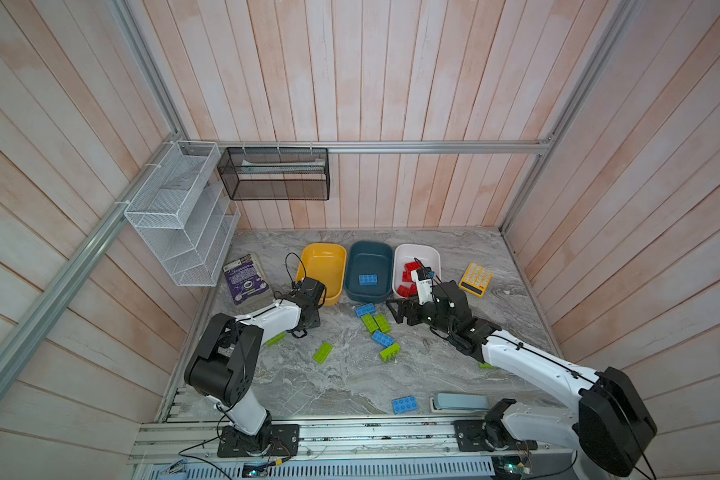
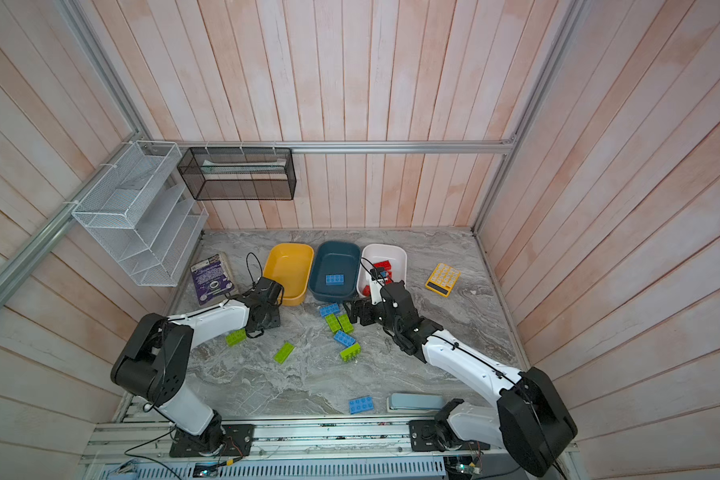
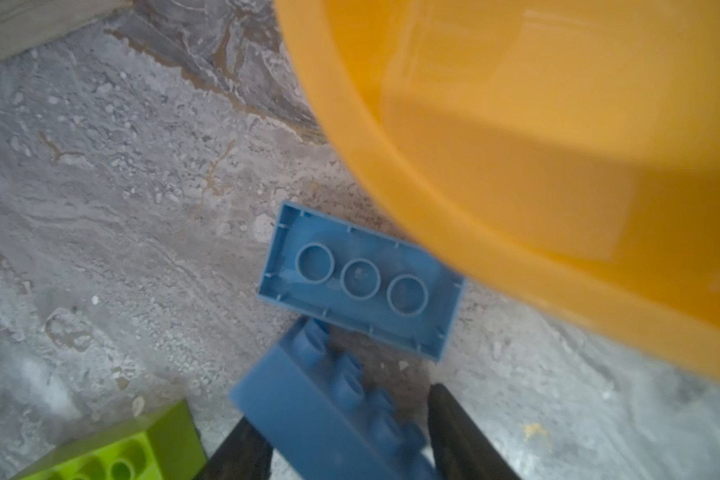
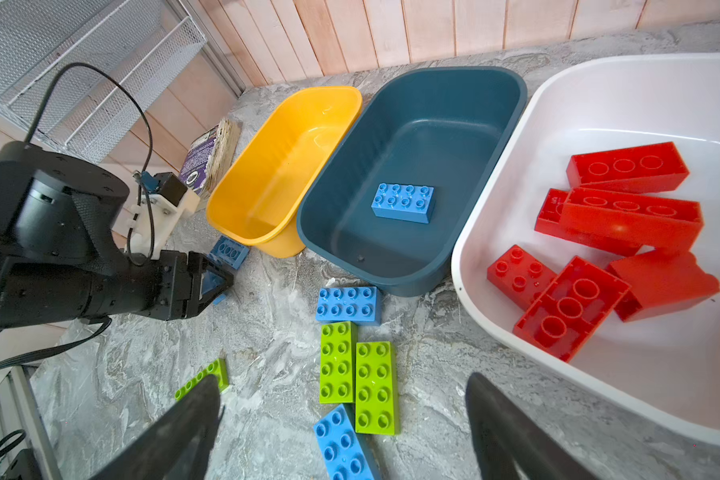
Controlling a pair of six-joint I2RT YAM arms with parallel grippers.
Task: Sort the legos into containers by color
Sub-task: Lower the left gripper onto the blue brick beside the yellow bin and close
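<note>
The left tool [image 3: 341, 403] grips a blue lego [image 3: 304, 403] beside the yellow tub [image 3: 516, 187], while the right tool [image 4: 344, 378] hangs wide open and empty above green legos [image 4: 377, 386] near the white tub [image 4: 512, 178].

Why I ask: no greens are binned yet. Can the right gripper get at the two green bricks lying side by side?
Probably yes. The right gripper is open and hovers right by the two green bricks; nothing lies on them. Blue bricks crowd both ends.

You get soft, even light in both top views; left wrist view blurred, yellow tub [image 3: 558, 166] smeared, edges bent
</note>
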